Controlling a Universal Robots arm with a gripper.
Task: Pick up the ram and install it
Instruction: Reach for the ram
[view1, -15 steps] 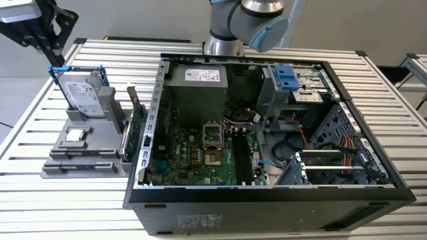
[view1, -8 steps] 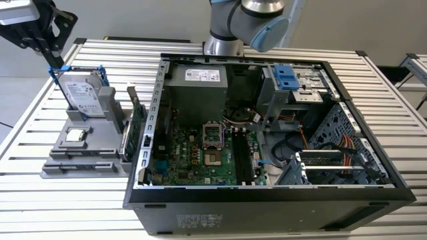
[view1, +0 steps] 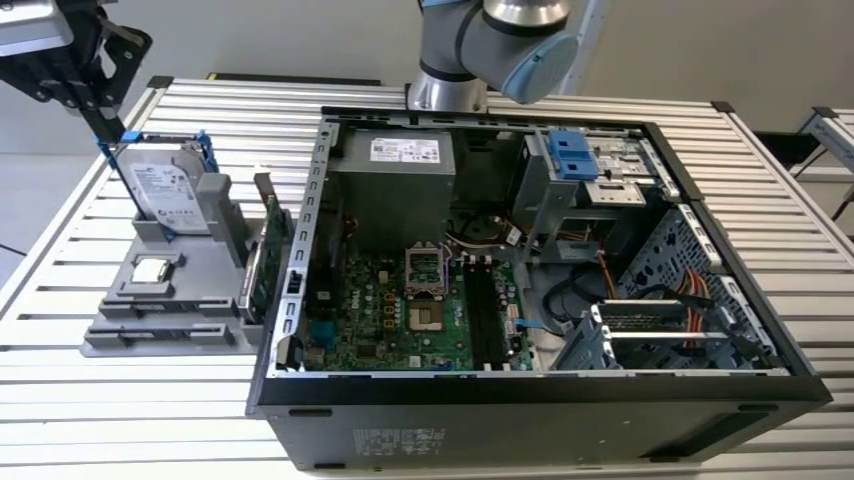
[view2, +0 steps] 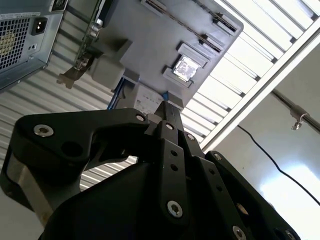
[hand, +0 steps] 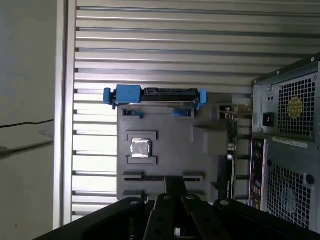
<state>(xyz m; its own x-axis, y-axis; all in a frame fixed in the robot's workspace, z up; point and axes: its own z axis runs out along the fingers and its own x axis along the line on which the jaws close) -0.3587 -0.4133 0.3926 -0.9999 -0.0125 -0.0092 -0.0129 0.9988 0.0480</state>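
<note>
Well, on the exterior view's left, your end effector (view1: 114, 130) hung high over the corner of the hard drive (view1: 167, 195), close by its blue frame. Its fingers (hand: 175, 186) were pressed together in one narrow bar, and they held nothing.

Below it sat the grey tray (view1: 120, 338) on the slatted surface (view1: 134, 410), with a small shiny chip (view1: 156, 268) in the middle. Along the tray's front, away from the hard drive, I think the ram (view1: 251, 288) was the thin dark stick standing on its edge. It was in the long low holders past the chip, not beside the bigger green card (view1: 276, 245).

Further right lay the open computer case (view1: 534, 425) with the motherboard (view1: 387, 310) inside, and its long black slots (view1: 487, 315) looked empty.

So you were at the very first step: the ram was not picked up yet, and the end effector was well apart from it. To grab it, I think the fingers would have to spread and line up over that thin top edge.
</note>
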